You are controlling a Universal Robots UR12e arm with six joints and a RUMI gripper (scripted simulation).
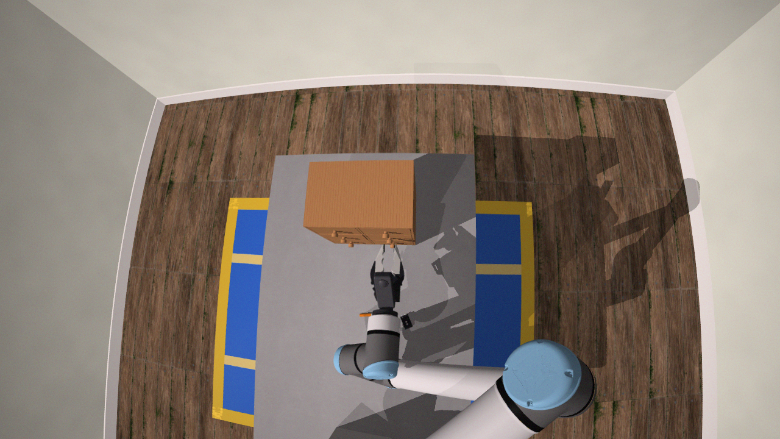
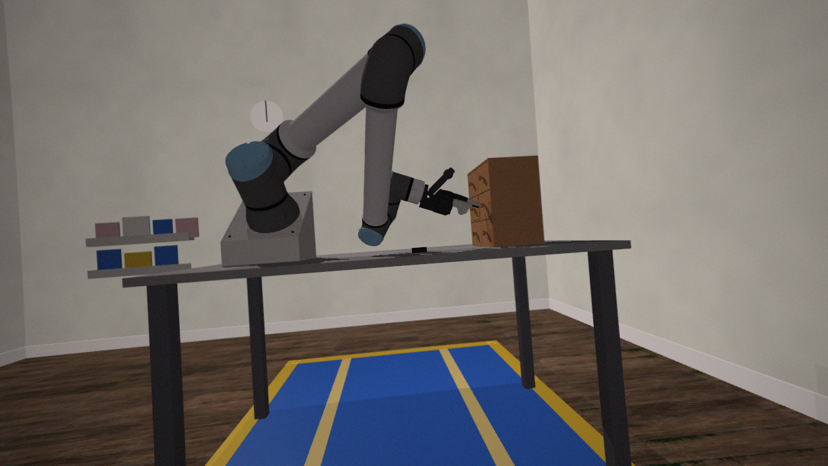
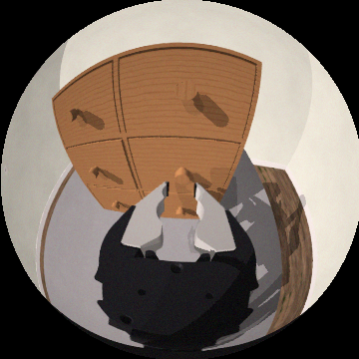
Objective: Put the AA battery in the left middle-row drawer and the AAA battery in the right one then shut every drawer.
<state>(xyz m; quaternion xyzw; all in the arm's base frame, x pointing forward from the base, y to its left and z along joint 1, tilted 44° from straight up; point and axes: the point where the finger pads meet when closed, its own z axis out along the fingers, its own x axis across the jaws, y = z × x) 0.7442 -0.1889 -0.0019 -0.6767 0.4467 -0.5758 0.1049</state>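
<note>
The brown wooden chest point(image 1: 359, 193) point(image 2: 515, 202) stands upright, its drawers looking flush shut. The wrist view shows the middle row's left drawer point(image 3: 112, 157) and right drawer point(image 3: 150, 157). My gripper point(image 1: 389, 248) point(image 2: 479, 205) point(image 3: 181, 182) is at the chest front, pointing at the right column. Its fingers are a little apart with nothing held. In the wrist view the middle right knob point(image 3: 182, 175) shows just above and between the fingertips; whether they touch it is unclear. I cannot make out either battery for certain.
An orange object point(image 1: 364, 314) shows partly beside the wrist. A small black object point(image 1: 406, 321) point(image 2: 419, 249) lies on the grey table point(image 1: 305, 305) to the right of the wrist. The arm hides part of the table behind the gripper.
</note>
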